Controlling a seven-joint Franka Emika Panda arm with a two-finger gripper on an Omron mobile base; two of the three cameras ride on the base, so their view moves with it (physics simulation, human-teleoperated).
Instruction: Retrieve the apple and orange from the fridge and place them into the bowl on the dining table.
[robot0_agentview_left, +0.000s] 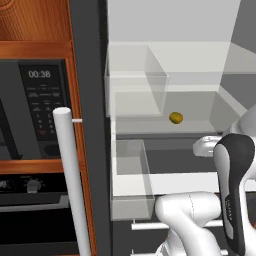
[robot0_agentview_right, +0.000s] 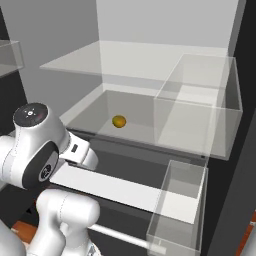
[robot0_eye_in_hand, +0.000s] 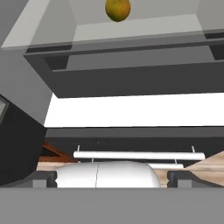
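The small round yellow-orange orange (robot0_agentview_left: 175, 118) sits on the open dark grey fridge's (robot0_agentview_left: 90, 125) clear shelf (robot0_agentview_right: 135, 125); the claw (robot0_eye_in_hand: 112, 178), apparently in front of that shelf, gapes wide, empty.

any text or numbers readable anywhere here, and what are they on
"00:38" on the lit display of the microwave, seen in the left base view.
The keypad labels under that display are too small and blurred to read.
The round top cap of the arm's joint in the right base view carries small marks, too small to read.
The fridge interior, its clear shelves and the orange bear no text.
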